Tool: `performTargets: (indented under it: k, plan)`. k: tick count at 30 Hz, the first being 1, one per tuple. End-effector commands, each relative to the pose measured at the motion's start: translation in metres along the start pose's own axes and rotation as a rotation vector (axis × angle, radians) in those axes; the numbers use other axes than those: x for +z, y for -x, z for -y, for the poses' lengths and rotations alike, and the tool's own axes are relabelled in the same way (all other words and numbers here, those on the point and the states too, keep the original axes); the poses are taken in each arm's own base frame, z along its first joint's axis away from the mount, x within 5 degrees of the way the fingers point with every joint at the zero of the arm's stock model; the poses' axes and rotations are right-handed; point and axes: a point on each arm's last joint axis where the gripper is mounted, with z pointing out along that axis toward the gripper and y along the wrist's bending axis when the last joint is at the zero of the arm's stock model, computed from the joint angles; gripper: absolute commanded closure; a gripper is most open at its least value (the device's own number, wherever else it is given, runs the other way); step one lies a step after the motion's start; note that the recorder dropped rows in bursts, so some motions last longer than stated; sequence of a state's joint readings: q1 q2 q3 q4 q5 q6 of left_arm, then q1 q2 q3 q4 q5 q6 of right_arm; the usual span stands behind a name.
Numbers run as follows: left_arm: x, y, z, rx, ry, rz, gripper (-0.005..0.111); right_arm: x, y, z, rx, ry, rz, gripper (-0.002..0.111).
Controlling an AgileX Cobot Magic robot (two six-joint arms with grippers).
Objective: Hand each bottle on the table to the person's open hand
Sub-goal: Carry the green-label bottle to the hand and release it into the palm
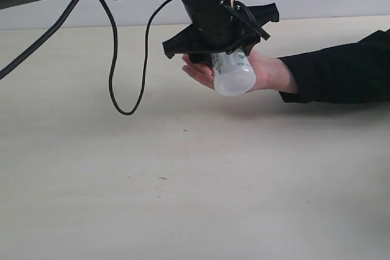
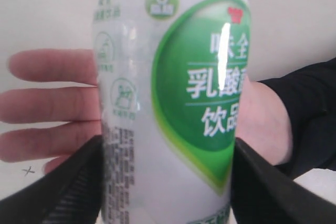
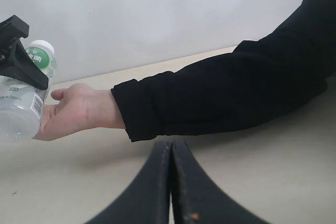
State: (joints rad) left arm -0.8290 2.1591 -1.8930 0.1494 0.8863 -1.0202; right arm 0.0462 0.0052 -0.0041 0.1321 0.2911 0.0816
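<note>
The left pincer (image 1: 226, 53) grips a white-labelled bottle (image 1: 233, 76) by its sides. In the left wrist view, its black fingers (image 2: 68, 187) press against both flanks of the bottle, whose label carries a large green mark with white Chinese characters. The bottle hangs tilted, its rounded, cloudy lower end lowest, right at the person's open hand (image 1: 268, 72). That hand lies palm up, fingers spread, just above the pale beige surface (image 1: 183, 181), with a black sleeve (image 1: 341, 68) covering the wrist and arm. The bottle sits over the palm and fingers — whether it actually touches the skin I cannot tell. A black cable (image 1: 113, 71) loops down from the left arm. The right pincer (image 3: 170, 182) is closed — its two dark fingers meet with nothing between them — and it points nearly level, well above the surface, near the sleeve.
</note>
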Motion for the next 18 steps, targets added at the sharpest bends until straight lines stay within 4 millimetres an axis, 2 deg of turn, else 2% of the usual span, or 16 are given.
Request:
performTargets:
  k: [1, 5, 11, 18]
  plan:
    - [-0.0013, 0.0036, -0.0018, 0.008, 0.008, 0.022, 0.051, 0.0000, -0.0005, 0.0002, -0.002, 0.000, 0.007, 0.108]
    - [-0.0013, 0.0039, -0.0019, 0.011, 0.010, 0.024, 0.043, 0.0000, -0.0005, 0.0002, -0.002, 0.000, 0.007, 0.108]
    - [-0.0014, 0.0053, -0.0028, 0.045, 0.020, 0.040, 0.023, 0.0000, -0.0005, 0.0002, -0.002, 0.000, 0.007, 0.108]
    - [-0.0027, 0.0068, -0.0035, 0.074, 0.029, 0.053, 0.022, 0.0000, -0.0005, 0.0002, -0.002, 0.000, 0.007, 0.108]
